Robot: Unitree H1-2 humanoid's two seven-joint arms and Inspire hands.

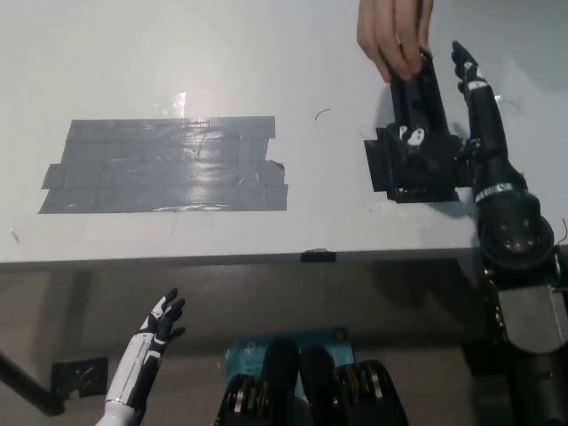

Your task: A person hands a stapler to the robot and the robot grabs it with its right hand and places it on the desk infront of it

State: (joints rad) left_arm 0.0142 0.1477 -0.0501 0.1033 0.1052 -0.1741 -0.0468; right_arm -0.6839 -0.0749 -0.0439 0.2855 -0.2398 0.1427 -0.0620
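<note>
The black right robot hand was up over the bench, fingers spread around the black stapler but not clearly clamped yet. A person's hand held its far end. The white left robot hand hung open, below the bench edge.

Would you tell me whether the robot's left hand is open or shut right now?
Open: the white left hand rests low beside the desk with its fingers spread and nothing in it.
</note>
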